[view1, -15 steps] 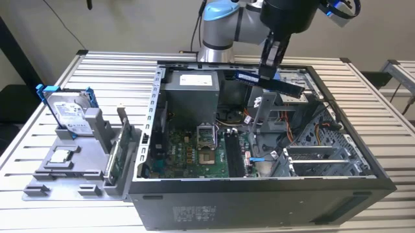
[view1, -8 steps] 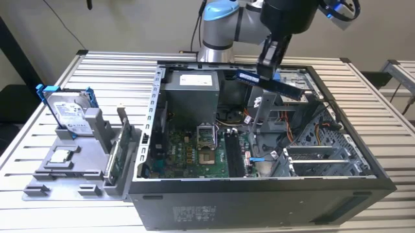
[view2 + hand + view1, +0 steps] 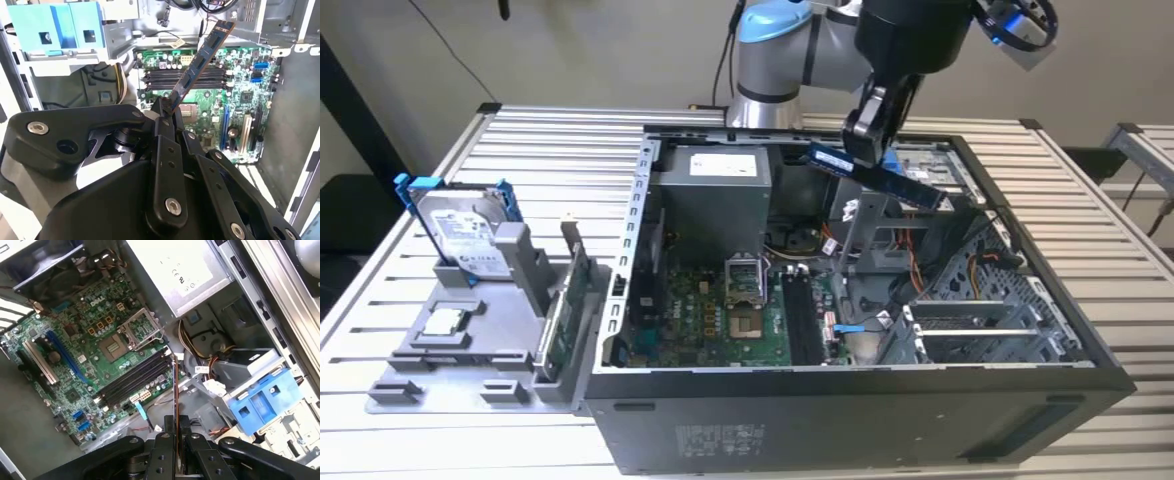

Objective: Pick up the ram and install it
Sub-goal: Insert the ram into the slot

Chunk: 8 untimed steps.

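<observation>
Gripper (image 3: pixel 861 152) pinches the long flat blue-black ram stick (image 3: pixel 881 177), upper middle of the exterior view over the open grey computer case (image 3: pixel 854 425), so we've got pickup done, install into the empty black slots (image 3: pixel 798 312) left.

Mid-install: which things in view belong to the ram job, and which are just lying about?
Job: ram, clamped in the gripper above the open case; black memory slots on the motherboard.
Lying about: hard drive in blue frame, green circuit card and small chip, all on the grey holder.
</observation>
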{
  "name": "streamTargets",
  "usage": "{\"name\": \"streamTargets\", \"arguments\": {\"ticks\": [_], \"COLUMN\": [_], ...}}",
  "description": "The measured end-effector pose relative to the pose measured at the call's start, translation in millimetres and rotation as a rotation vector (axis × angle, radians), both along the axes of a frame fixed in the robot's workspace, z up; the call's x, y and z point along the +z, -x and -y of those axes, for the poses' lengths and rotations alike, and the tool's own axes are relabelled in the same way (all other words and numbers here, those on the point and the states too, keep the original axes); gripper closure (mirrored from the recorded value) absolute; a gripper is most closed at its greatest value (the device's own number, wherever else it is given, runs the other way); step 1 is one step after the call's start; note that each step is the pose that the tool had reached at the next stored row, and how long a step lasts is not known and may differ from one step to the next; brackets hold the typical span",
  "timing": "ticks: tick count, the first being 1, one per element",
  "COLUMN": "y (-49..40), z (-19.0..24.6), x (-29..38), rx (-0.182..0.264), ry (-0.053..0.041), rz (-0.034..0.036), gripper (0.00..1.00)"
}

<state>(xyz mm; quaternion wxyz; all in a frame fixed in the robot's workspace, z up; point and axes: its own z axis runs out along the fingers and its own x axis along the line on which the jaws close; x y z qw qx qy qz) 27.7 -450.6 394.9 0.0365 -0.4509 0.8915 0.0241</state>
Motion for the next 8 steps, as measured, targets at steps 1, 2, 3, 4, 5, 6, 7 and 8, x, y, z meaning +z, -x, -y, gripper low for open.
{"name": "streamTargets", "arguments": {"ticks": [1, 2, 3, 4, 5, 6, 7, 8], "y": [0.1, 0.1, 0.2, 0.4, 0.5, 0.4, 0.4, 0.5], "z": [0.0, 0.0, 0.0, 0.0, 0.0, 0.0, 0.0, 0.1], "x": [-0.3, -0.7, -1.2, -1.8, -2.1, -2.2, -2.3, -2.4], "rx": [-0.012, -0.022, -0.033, -0.044, -0.053, -0.061, -0.069, -0.078], "ry": [-0.0001, -0.0002, -0.0001, -0.0001, -0.0002, -0.0001, -0.0001, -0.0002], "rz": [0.0001, 0.0001, 0.0, 0.0001, 0.0001, 0.0001, 0.0, 0.0001], "gripper": [0.85, 0.85, 0.85, 0.85, 0.85, 0.85, 0.85, 0.85]}}
